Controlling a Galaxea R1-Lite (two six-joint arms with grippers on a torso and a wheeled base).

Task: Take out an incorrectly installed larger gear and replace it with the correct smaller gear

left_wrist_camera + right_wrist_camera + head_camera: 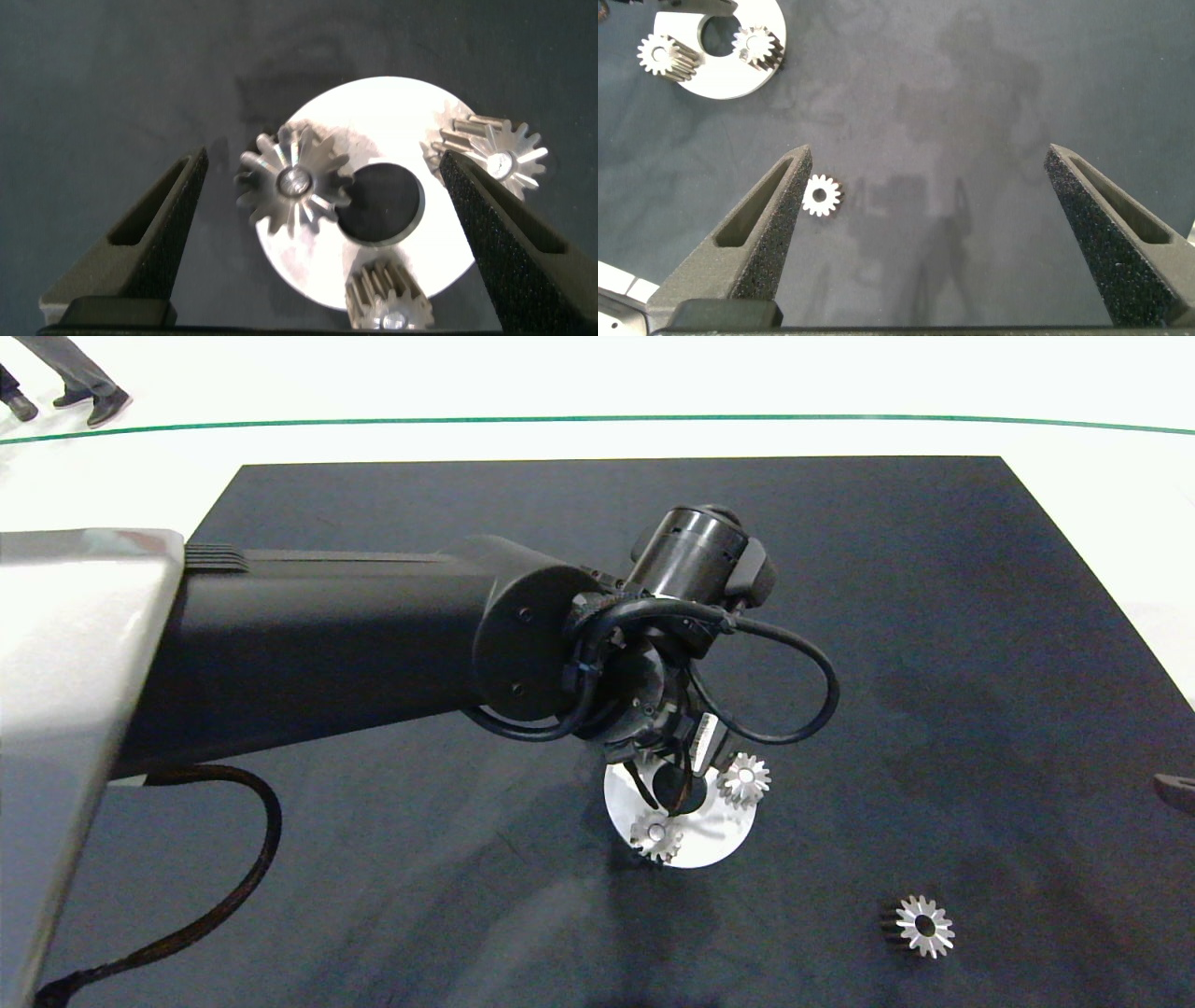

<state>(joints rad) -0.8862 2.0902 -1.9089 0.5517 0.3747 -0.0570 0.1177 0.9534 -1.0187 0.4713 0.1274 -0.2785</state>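
At the left of the head view we see the left arm (317, 644), a dark matte housing with looped black cable, reaching over the dark, finely textured desk (980, 616). Its left gripper (322, 233) hangs spread wide above a round white plate (695, 845) with a dark central hole, gripping nothing; the fingers (163, 224) carry coarse black pads. Between them stands the larger gear (292, 182), pale silver metal with tapered teeth. Two silver gears (744, 779) sit at the plate's rim. At the lower right of the head view lies the smaller gear (924, 926), star-faced with thin pointed teeth and dark sides, well apart from the plate. The right gripper (924, 243) is likewise wide open and unloaded.
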